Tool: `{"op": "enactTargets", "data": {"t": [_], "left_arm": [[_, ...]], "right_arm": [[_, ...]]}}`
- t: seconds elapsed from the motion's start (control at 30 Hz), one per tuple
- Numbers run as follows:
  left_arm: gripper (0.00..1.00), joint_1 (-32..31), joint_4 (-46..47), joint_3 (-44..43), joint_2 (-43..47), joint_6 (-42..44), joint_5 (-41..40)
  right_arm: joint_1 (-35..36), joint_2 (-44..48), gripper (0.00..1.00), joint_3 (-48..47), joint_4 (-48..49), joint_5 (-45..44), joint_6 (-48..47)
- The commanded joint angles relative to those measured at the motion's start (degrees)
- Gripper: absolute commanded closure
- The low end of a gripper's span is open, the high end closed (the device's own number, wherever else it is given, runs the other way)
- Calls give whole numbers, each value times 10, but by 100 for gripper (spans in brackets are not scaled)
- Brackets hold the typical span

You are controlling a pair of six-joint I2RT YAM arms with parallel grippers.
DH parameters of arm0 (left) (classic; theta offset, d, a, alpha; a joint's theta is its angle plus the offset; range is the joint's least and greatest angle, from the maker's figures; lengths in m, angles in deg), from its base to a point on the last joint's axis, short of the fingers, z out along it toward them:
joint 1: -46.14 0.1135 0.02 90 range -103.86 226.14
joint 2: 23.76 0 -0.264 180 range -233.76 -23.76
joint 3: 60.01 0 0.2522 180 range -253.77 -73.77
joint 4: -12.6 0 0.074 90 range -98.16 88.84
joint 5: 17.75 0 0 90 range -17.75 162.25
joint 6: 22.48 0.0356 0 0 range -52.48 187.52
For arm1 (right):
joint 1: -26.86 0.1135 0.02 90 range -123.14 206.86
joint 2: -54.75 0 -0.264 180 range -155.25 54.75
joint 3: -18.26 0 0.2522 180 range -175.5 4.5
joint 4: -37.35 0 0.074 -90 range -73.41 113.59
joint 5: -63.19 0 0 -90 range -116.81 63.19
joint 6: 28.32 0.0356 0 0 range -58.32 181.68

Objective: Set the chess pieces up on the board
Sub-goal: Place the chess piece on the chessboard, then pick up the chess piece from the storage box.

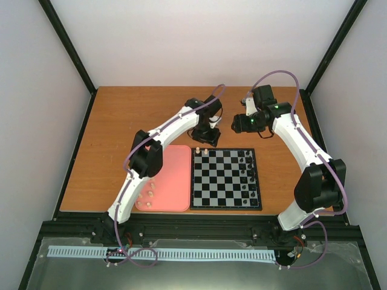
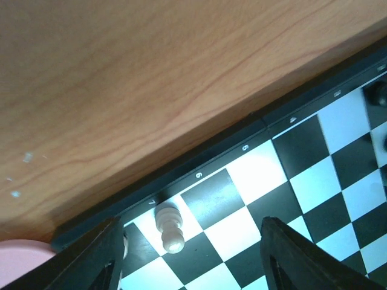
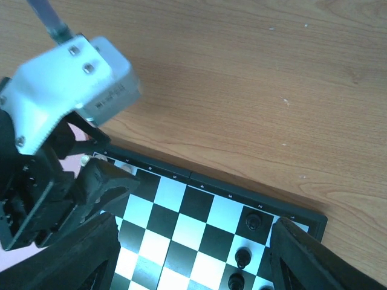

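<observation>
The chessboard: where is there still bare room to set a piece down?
On the board the middle columns are bare, between two white pieces at the far-left corner and the black pieces crowding its right side. The left gripper hangs over that corner.

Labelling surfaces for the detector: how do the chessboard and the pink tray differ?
The chessboard is chequered with a black border; the tray is plain pink. The chessboard carries mostly black pieces, along its right side; the tray holds only cream pieces. Both lie flat, side by side.

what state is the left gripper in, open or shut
Open: the left gripper has its fingers wide apart, a cream piece free between them.
</observation>
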State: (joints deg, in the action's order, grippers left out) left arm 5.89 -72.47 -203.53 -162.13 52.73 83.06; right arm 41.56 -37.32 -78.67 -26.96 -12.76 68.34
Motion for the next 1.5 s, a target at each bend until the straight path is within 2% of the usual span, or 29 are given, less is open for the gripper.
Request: {"op": "enactTargets", "data": {"t": [0.0, 0.17, 0.23, 0.37, 0.47, 0.57, 0.7, 0.9, 1.13, 1.37, 1.47], "left_arm": [[34, -4, 15, -52, 47, -14, -39], [31, 20, -2, -27, 82, -46, -111], [30, 38, 12, 41, 131, -63, -148], [27, 85, 65, 232, 258, -103, -208], [28, 132, 92, 357, 337, -126, -213], [31, 177, 114, 446, 394, -144, -214], [34, 209, 135, 513, 417, -153, -207], [40, 241, 183, 570, 411, -175, -182], [45, 271, 205, 569, 382, -165, -168], [58, 278, 216, 565, 352, -164, -150], [61, 277, 218, 566, 348, -167, -144]], "right_arm": [[-5, -5, 32, -12, 4, 7, -2], [-5, -3, 32, -9, 3, 10, -2], [-5, -1, 32, -7, 4, 11, -3], [-5, 4, 32, 1, 8, 13, -2], [-5, 7, 32, 4, 10, 15, -1], [-5, 6, 32, 7, 11, 19, -1], [-4, 0, 32, 6, 12, 28, 2], [-4, -2, 32, 3, 10, 29, 2], [-4, 4, 32, 8, 9, 17, -2], [-4, -4, 32, 3, 5, 11, -4], [-5, -10, 32, 0, 4, 11, -4]]}}
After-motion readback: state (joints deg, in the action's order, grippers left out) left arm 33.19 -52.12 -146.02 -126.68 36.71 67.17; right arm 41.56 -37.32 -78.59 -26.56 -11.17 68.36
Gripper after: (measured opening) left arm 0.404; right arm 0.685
